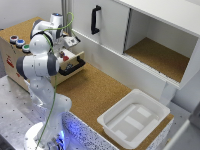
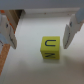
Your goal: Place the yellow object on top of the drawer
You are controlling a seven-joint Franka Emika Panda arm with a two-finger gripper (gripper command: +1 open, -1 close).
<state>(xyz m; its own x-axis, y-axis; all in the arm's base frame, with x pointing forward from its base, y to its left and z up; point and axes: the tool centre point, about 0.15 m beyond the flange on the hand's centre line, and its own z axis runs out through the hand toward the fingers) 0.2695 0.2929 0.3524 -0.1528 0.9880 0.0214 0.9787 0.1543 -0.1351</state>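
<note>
Yellow cube (image 2: 50, 48), dark letter on top, lies on pale floor inside the pulled-out drawer (image 1: 75, 63), untouched. Gripper (image 2: 38, 31) hangs above it, fingers (image 2: 7, 31) spread wide w/ nothing between. White bin (image 1: 134, 118) sits well apart on cork counter (image 1: 92, 90), toward exterior view's right.

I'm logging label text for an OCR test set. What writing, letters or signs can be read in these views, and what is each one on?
"U" (or a sideways "C"; orientation unclear): dark letter on the top face of the yellow cube, wrist view.
A second dark mark on the cube's side face: too blurred to read.
Red marks on the drawer front, exterior view: too small to read.
</note>
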